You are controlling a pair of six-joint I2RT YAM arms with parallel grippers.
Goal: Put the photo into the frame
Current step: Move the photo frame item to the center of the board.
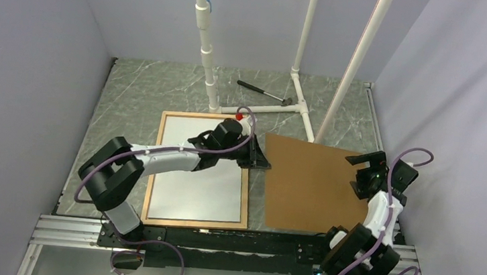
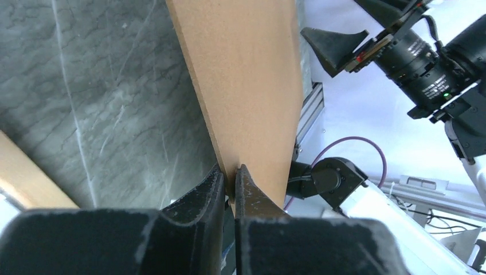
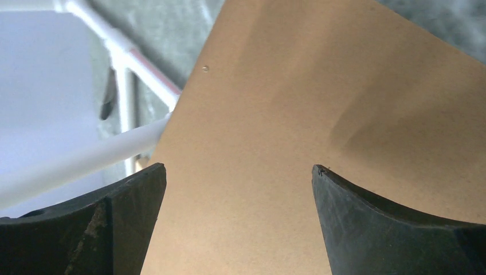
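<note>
Left claw (image 1: pixel 260 161) pinched the board beside the frame.
On the table (image 1: pixel 151 88), the brown backing board (image 1: pixel 310 184) sat right of the frame (image 1: pixel 192 223), which held the photo (image 1: pixel 201 194), white side up. The left claw was clamped on the board's left edge; the right claw (image 1: pixel 360 174) gaped wide over its right edge.

Even bright light, soft shadows — faint shadow across brown board (image 3: pixel 367 120), right end effector (image 3: pixel 239 167) slightly blurred.

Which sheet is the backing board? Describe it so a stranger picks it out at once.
On the grey marble table, look right of the light-wood frame. The backing board is the big plain brown sheet there, its left edge pinched by the left hand; unlike the frame, it has no rim and no white inside.
</note>
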